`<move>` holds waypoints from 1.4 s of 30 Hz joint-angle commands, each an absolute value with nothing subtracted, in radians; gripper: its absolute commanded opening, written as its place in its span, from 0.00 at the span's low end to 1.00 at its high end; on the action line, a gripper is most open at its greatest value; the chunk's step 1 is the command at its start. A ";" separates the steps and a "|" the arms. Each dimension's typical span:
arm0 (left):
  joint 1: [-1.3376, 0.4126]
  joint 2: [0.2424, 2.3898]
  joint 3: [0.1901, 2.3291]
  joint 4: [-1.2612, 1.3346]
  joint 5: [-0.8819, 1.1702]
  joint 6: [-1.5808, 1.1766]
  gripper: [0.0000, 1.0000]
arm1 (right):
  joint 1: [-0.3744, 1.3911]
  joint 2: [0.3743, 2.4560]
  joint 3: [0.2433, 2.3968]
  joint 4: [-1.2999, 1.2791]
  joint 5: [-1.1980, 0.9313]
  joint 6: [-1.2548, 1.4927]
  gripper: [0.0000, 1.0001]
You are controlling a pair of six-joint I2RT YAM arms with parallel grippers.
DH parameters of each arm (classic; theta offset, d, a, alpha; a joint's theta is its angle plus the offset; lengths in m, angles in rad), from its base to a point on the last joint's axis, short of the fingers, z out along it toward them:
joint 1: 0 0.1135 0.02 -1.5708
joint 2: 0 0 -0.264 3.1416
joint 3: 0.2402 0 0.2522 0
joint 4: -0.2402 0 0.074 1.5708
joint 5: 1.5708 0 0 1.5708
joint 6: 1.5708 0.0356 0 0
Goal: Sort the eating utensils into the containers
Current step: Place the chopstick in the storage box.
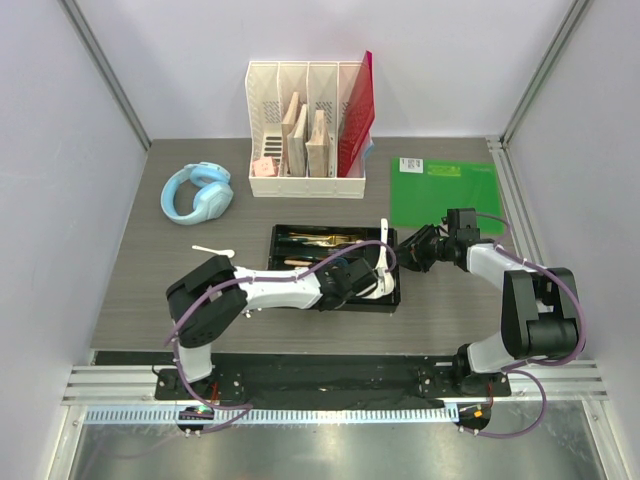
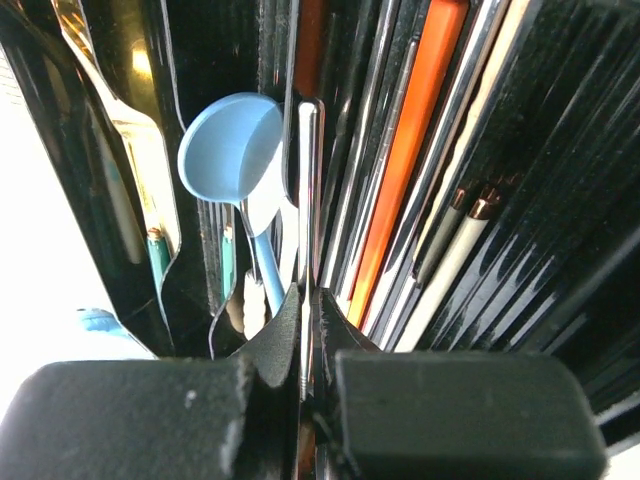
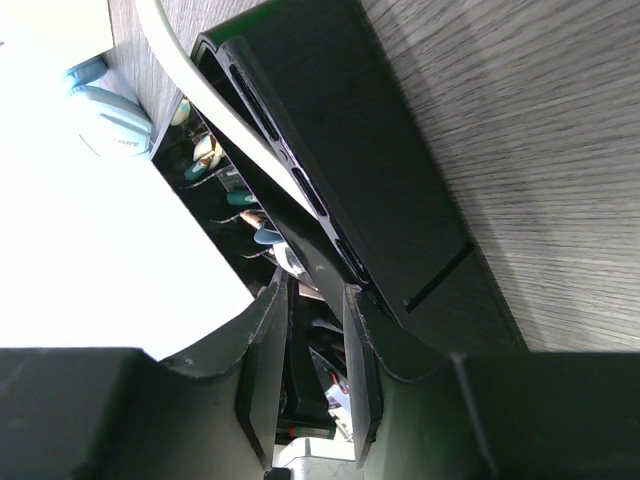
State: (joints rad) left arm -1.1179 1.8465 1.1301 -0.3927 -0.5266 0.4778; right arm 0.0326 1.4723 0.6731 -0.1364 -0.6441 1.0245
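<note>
The black tray (image 1: 290,232) lies mid-table with several utensils in its long compartments. My left gripper (image 1: 372,283) hangs over the tray's right end. In the left wrist view it (image 2: 306,295) is shut on a thin silver utensil (image 2: 308,170), seen edge on above a divider. Beside it lie a light blue spoon (image 2: 232,150), a gold fork (image 2: 135,140) and an orange chopstick (image 2: 405,170). My right gripper (image 1: 408,252) is at the tray's right end wall (image 3: 330,150), which runs between its jaws (image 3: 315,295). A small white spoon (image 1: 212,250) lies on the table left of the tray.
Blue headphones (image 1: 197,192) sit at the back left. A white file organizer (image 1: 307,130) with wooden boards and a red folder stands behind the tray. A green mat (image 1: 443,192) lies at the back right.
</note>
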 commanded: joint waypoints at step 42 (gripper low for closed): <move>-1.094 1.890 1.204 -0.360 -0.621 0.371 0.30 | 0.034 1.451 0.646 -0.143 -0.634 1.023 0.35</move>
